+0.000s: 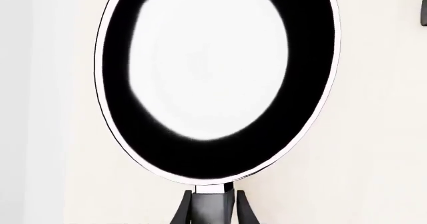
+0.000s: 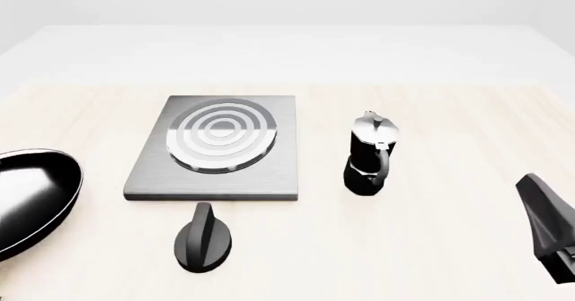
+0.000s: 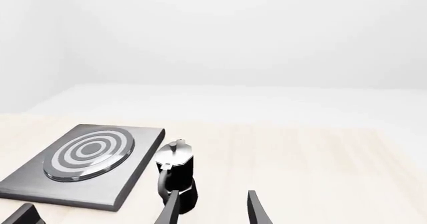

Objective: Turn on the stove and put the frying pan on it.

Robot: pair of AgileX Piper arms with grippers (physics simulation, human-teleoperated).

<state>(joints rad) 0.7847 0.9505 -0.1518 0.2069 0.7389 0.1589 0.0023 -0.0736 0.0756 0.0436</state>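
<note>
Glossy black, the frying pan (image 2: 31, 200) hangs by its handle in my left pincer (image 1: 213, 204) at the table's left edge, the stove (image 2: 215, 149) rightward, its knob (image 2: 204, 237) left of my empty, parted right pincer (image 3: 213, 209).

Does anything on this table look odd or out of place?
Only the frying pan: it sits tilted at the table's left edge, off the stove, its handle between the left end effector's fingers. The moka pot and knob stand upright; nothing is spilled.
</note>
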